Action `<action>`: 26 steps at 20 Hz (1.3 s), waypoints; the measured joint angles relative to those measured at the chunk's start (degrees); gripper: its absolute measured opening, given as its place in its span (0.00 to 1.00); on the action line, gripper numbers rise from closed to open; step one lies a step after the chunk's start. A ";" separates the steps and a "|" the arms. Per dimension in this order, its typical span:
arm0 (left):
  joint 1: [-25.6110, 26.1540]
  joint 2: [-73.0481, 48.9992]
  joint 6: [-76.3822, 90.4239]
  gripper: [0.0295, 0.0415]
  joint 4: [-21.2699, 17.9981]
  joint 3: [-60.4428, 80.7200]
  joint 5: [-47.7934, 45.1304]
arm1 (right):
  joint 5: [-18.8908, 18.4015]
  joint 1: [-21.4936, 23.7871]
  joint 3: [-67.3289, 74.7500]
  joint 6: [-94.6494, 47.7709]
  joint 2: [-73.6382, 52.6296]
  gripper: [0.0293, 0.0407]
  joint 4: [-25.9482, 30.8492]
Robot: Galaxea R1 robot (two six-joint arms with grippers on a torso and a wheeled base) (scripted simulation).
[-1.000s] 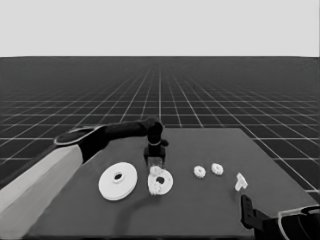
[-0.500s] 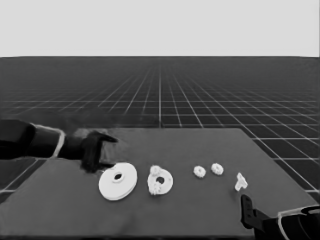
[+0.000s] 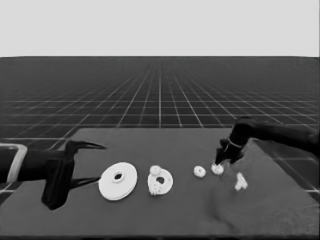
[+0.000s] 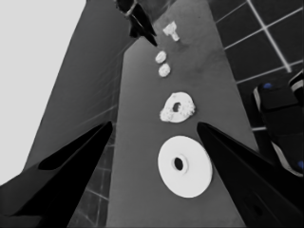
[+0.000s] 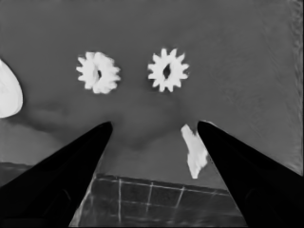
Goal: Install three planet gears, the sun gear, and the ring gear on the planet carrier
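Note:
The smaller round part, the planet carrier (image 3: 161, 182), lies mid-table with planet gears (image 3: 155, 170) sitting on its rim. Left of it rests the larger round part, the ring gear (image 3: 118, 180). Two loose gears (image 3: 199, 171) (image 3: 217, 169) lie to the carrier's right. My right gripper (image 3: 220, 160) hangs just above the right-hand one, open, and its wrist view shows both gears (image 5: 98, 72) (image 5: 167, 69) ahead of its empty fingers (image 5: 154, 124). My left gripper (image 3: 100, 162) waits open at the table's left end, beside the ring gear (image 4: 184, 166).
A thin white piece (image 3: 241, 181) lies right of the loose gears, near the table's right edge, and shows close to one right finger (image 5: 194, 151). Seen from the left wrist, the carrier (image 4: 177, 107), the gears (image 4: 164, 70) and the right arm (image 4: 138, 21) line up farther off.
My left arm pulled back from over the carrier to the table's left end. The right arm came out of the lower right corner and now reaches over the right-hand loose gear.

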 joint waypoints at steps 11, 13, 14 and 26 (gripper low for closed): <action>-0.02 -0.05 0.06 0.75 0.01 0.05 -0.03 | 5.82 -10.03 -26.57 -5.17 12.70 0.81 -3.88; -0.02 -0.05 0.06 0.75 0.01 0.05 -0.03 | 6.26 -10.42 -27.31 -5.47 13.04 0.81 -4.03; -0.02 -0.05 0.06 0.75 0.01 0.05 -0.03 | 6.35 -10.50 -27.47 -5.53 13.12 0.81 -4.06; -0.02 -0.05 0.06 0.75 0.01 0.05 -0.03 | 6.48 -10.55 -27.70 -5.62 13.17 0.17 -4.12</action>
